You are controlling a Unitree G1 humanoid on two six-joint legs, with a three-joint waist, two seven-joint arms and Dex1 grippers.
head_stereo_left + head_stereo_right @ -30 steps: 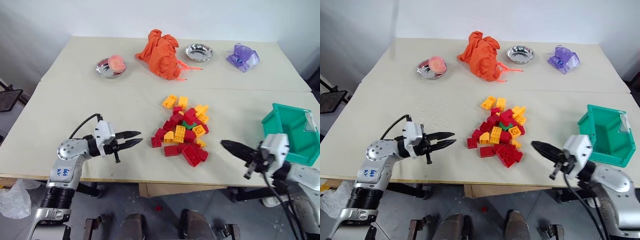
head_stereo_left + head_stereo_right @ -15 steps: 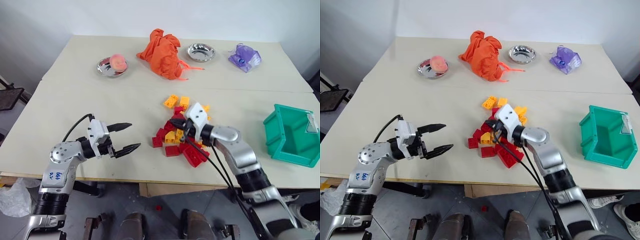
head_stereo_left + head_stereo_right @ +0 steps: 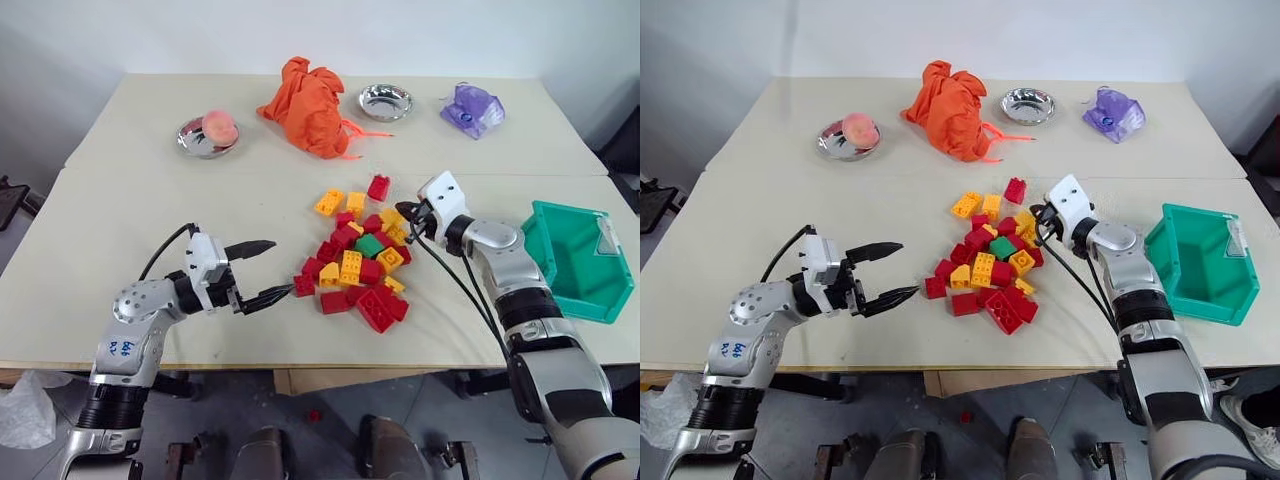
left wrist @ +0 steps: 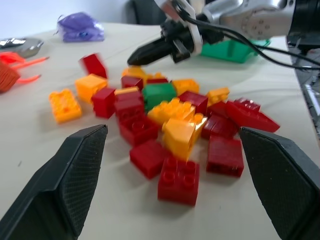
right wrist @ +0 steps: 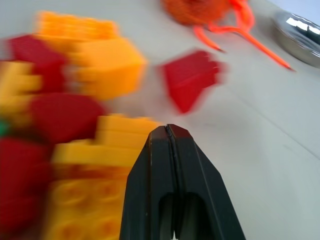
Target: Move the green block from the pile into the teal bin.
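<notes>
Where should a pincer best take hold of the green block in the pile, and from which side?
Probably from above, on two opposite side walls of the green block. It lies smooth side up near the top of the pile, with red and yellow bricks crowding its sides, so a level approach would likely hit them first.

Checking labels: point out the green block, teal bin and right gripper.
green block (image 3: 369,245), left eye view, on its smooth top face.
teal bin (image 3: 601,299), left eye view, on its front rim.
right gripper (image 4: 136,55), left wrist view, at its shut fingertips.
</notes>
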